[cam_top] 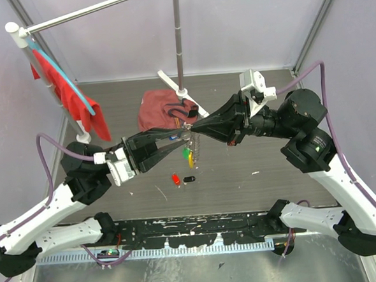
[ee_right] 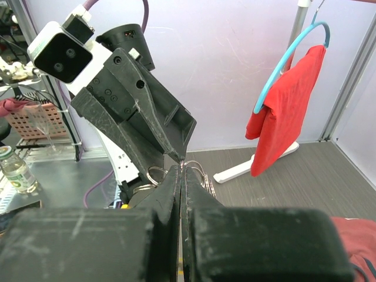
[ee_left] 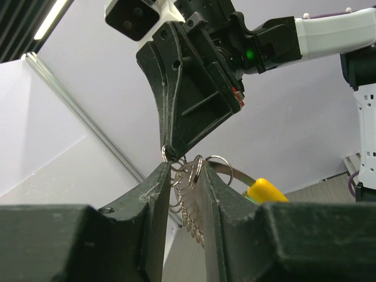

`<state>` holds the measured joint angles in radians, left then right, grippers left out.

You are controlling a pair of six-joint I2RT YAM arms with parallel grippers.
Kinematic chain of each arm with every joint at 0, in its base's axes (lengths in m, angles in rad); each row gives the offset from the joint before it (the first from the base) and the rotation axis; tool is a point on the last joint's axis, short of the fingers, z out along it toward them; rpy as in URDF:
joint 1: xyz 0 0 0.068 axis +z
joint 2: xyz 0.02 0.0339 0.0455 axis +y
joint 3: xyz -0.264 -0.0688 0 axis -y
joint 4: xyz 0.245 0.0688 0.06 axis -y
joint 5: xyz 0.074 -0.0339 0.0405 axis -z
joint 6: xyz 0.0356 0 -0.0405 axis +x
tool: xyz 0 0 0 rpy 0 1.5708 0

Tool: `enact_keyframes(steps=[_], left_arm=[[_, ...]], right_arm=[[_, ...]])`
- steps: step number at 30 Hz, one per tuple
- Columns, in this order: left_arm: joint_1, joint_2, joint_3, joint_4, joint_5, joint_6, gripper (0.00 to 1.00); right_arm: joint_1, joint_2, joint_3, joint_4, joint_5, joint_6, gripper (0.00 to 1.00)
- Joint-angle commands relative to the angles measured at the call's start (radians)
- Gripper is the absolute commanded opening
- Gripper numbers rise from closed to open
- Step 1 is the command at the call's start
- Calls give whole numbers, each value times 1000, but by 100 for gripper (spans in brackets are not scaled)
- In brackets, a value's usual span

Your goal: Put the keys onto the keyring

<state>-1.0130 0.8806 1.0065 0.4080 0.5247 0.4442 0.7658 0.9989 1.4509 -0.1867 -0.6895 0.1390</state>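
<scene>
Both grippers meet above the table's middle. My left gripper (cam_top: 182, 136) (ee_left: 184, 170) is closing on the keyring (ee_left: 189, 205), a silvery coiled loop hanging between its fingers. My right gripper (cam_top: 191, 127) (ee_right: 181, 170) is shut on the keyring's top ring (ee_right: 200, 171); its tip also shows in the left wrist view (ee_left: 170, 151). A yellow-headed key (ee_left: 267, 191) hangs from the rings, beside a green one (cam_top: 187, 154). A red-headed key (cam_top: 175, 179) and a black-headed key (cam_top: 189, 178) lie loose on the table below.
A metal pole stand (cam_top: 179, 52) with a white foot stands behind the grippers, beside a maroon cloth (cam_top: 159, 111). A red shirt (cam_top: 67, 91) (ee_right: 288, 106) on a blue hanger hangs from a rack at the back left. Enclosure walls surround the table.
</scene>
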Motion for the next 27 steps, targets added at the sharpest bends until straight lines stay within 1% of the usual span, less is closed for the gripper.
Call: enact_keyframes(steps=[1,11,18,21,25,26,27], left_arm=[[-8,-1,35,51,-12,1,33],[-9,10,27,41,15,-6,30],[-9,13,17,32,12,-8,25],[-9,11,20,31,5,-6,18],[-10,7,23,32,-5,-6,3],[-10,6,22,30,-7,-6,0],[-9,4,21,28,-10,-5,0]], right_arm=[[4,-26,4,74,15,14,1],[5,-30,1,86,9,24,1],[4,-33,-2,92,4,27,1],[3,-32,-5,93,3,27,0],[6,-31,-11,93,6,26,1],[6,-32,-13,93,10,24,1],[4,-33,-16,91,13,22,1]])
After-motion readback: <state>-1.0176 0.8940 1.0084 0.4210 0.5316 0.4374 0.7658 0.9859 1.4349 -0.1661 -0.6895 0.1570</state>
